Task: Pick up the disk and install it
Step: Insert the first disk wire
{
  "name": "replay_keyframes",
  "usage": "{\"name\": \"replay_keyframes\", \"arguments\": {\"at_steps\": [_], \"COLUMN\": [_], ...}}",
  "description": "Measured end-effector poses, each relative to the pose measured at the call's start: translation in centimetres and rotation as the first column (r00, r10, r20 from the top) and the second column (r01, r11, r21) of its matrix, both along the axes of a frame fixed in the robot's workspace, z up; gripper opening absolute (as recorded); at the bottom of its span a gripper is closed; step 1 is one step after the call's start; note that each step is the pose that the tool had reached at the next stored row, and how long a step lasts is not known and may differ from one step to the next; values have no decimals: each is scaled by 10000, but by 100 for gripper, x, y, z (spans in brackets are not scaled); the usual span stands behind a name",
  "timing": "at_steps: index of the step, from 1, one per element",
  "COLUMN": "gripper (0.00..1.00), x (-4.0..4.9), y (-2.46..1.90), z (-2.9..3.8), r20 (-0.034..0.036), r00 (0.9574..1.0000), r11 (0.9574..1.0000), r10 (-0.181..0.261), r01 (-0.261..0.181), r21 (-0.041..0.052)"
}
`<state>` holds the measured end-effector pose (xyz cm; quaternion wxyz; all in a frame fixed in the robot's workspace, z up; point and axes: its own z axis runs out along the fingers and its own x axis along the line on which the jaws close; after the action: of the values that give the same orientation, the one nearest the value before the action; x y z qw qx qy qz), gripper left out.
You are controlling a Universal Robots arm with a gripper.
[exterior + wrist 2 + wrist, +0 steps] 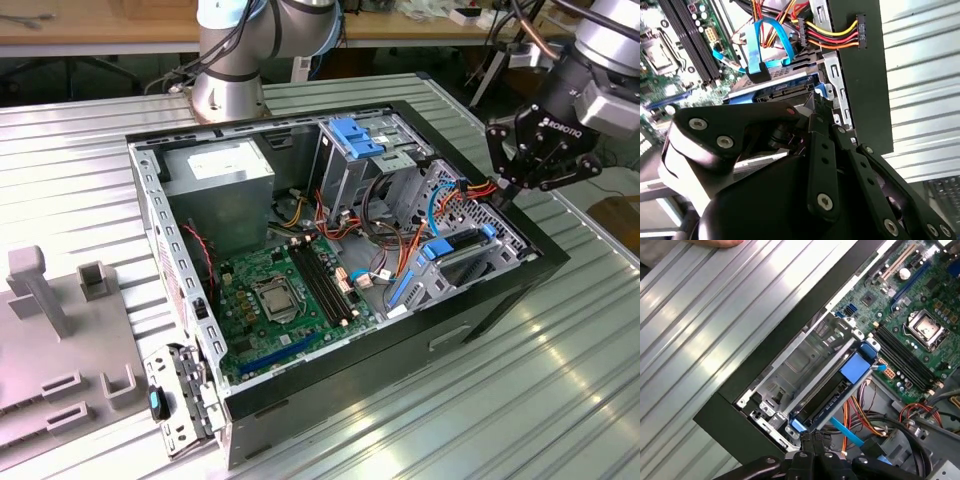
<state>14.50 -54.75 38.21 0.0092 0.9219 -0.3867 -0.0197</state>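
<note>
The disk point(462, 248), grey metal with blue carrier rails, sits tilted in the drive bay at the case's corner on the exterior view's right. Both wrist views show it in the bay, disk point(832, 395) and disk point(775, 87), with a blue data cable point(757, 47) plugged in beside it. My gripper point(508, 195) hangs just above the case's edge on that side, over the outer end of the disk. Its fingertips point(812, 437) are pressed together, right at the disk's blue end clip point(797, 426), and hold nothing. The gripper point(812, 102) hides part of the bay.
The open black case point(400, 350) lies on a ribbed metal table point(520, 400). Inside are a grey power supply point(215, 185), motherboard point(275, 300), a drive cage with a blue bracket point(355, 135) and loose orange-red cables point(462, 192). Grey fixtures point(60, 330) stand at the exterior view's left. A hand point(715, 242) rests on the table.
</note>
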Motion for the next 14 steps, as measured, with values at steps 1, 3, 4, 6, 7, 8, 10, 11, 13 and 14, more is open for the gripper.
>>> {"name": "replay_keyframes", "arguments": {"at_steps": [1, 3, 4, 6, 7, 8, 10, 11, 13, 14], "gripper": [11, 11, 11, 11, 11, 11, 11, 11, 11, 11], "x": [1, 4, 6, 9, 11, 12, 12, 15, 34, 39], "y": [0, 0, 0, 0, 0, 0, 0, 0, 28, 43], "z": [0, -2, -3, -2, -3, -3, -3, -2, -3, -3], "r20": [0, 0, 0, 0, 0, 0, 0, 0, 0, 0], "r00": [9997, 9972, 9953, 9909, 9886, 9853, 9769, 9735, 9684, 9676], "r11": [9997, 9972, 9953, 9909, 9886, 9853, 9769, 9735, 9684, 9676], "r10": [251, 747, 972, 1347, 1506, 1711, 2136, 2287, 2492, 2524], "r01": [-251, -747, -972, -1347, -1506, -1711, -2136, -2287, -2492, -2524], "r21": [-1, -2, -1, -3, -2, -2, -2, -2, -2, -2]}}
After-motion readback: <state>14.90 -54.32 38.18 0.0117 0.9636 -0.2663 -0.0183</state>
